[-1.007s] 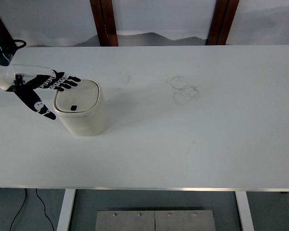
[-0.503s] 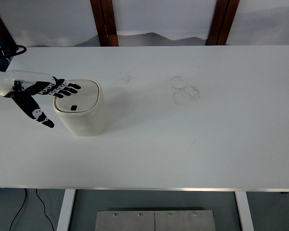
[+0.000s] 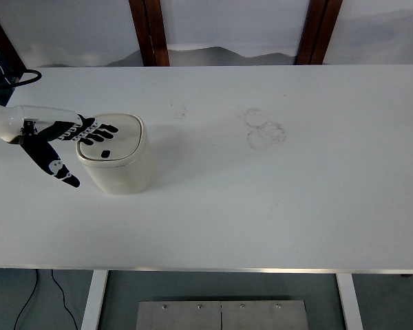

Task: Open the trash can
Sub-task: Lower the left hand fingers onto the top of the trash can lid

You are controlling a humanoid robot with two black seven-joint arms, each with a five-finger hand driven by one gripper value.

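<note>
Left hand point(image 3: 62, 137) fingers point(image 3: 100, 130) have crept farther over trash can point(image 3: 117, 155) lid.

Lab-like room: bare white table point(image 3: 275, 206), cables point(image 3: 14, 79), wooden posts point(image 3: 149, 32).

What I can't see from up here

My left arm point(image 3: 7, 122) is cut off by the left edge, so I only see the end of it, and my right arm is out of the picture. My left hand point(image 3: 65, 134) lies over the can's point(image 3: 117, 161) lid point(image 3: 120, 137), so I can't tell if the fingertips point(image 3: 107, 130) touch the lid or float over it. The far side of the can is hidden behind the can. The small dark mark point(image 3: 104, 153) on the lid is too tiny for me to make out. The table point(image 3: 261, 206) legs run off the bottom edge. A black cable point(image 3: 17, 77) is cut off at the top left.
</note>
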